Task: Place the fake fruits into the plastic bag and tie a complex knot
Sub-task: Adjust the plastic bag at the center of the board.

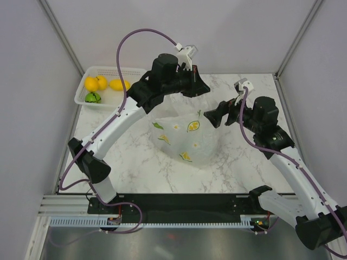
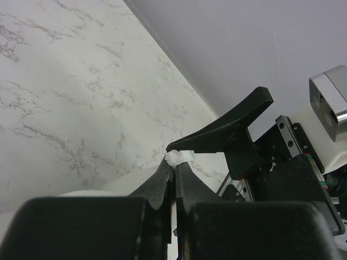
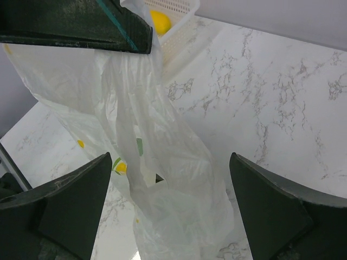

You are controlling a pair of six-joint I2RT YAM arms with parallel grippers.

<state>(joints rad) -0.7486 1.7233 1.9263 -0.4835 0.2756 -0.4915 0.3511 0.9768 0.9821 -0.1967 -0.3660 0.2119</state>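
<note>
- Plastic bag [image 1: 187,135] is being held up by its top; a strip of film is pinched in the closed L gripper [image 2: 174,162], and the body is sagging onto the table [image 1: 135,162].
- R gripper [image 3: 171,168] is being held wide open, facing the bag's side, nothing gripped.
- Fake fruits [image 1: 116,84] are lying in the basket [image 1: 111,69], far-left corner.
- Advised: the opp. rim layer alone is taken by R and pulled slowly, so the L pinch isn't being stripped.
</note>
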